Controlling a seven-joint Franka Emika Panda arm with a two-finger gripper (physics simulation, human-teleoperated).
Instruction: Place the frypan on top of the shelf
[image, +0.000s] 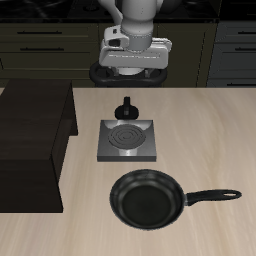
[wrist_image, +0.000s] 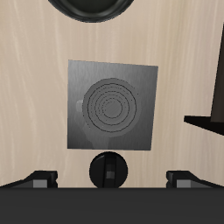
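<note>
Near the tabletop's (image: 230, 140) front edge we see the frypan (image: 147, 198) untouched, just in front of the stove plate (image: 127, 139), shelf (image: 33, 140) top bare, jaws apart and empty farther back: grasp, lift, place all remain.

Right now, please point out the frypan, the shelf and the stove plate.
frypan (image: 148, 199): exterior view, middle of the pan's black bottom.
shelf (image: 35, 108): exterior view, its flat top.
stove plate (wrist_image: 111, 107): wrist view, centre of the spiral burner.
</note>
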